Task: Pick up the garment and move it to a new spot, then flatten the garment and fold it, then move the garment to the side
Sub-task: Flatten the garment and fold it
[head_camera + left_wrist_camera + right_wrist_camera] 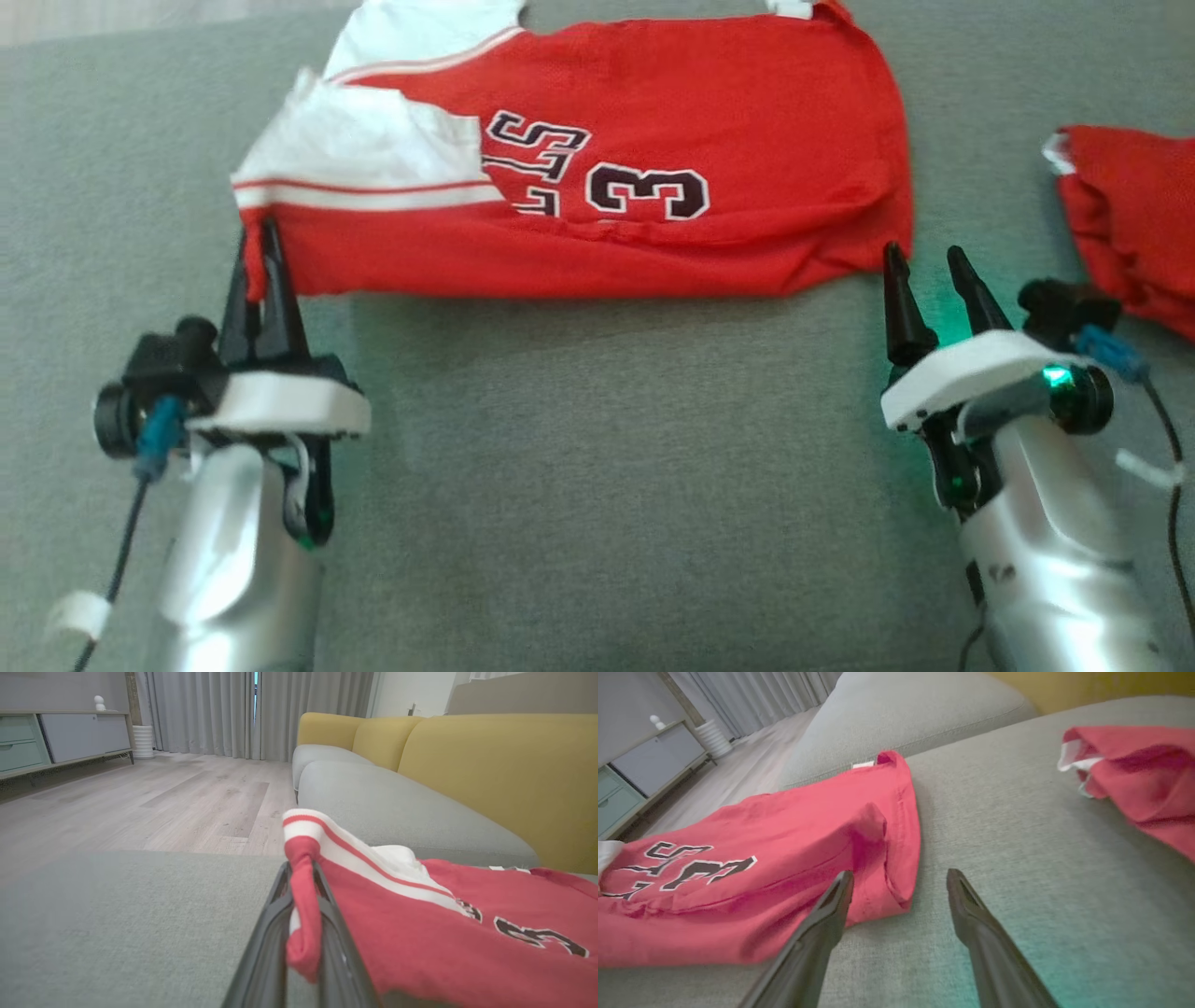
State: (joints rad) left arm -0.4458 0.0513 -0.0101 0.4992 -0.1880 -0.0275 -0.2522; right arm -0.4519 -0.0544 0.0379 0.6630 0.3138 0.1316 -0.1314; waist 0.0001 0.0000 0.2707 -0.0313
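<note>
While my left end effector (262, 245) is clamped tight on the near left corner of the red garment (672, 112), pinching a fold of red hem just below the white, red-striped trim, my right end effector (924, 259) has its two fingers spread apart with nothing between them. I see the garment lying spread along the far edge of the gray sofa cushion (597, 448), with dark numbers and lettering facing up and a white panel folded over at its left end. My right fingertips sit just beside the garment's near right corner. In the right wrist view one finger (822, 924) overlaps that corner, and I cannot tell whether it touches the cloth. A second red cloth (1134, 215) with a bit of white trim lies bunched at the cushion's right edge, apart from the garment. In the left wrist view the pinched fold hangs down between my fingers.
</note>
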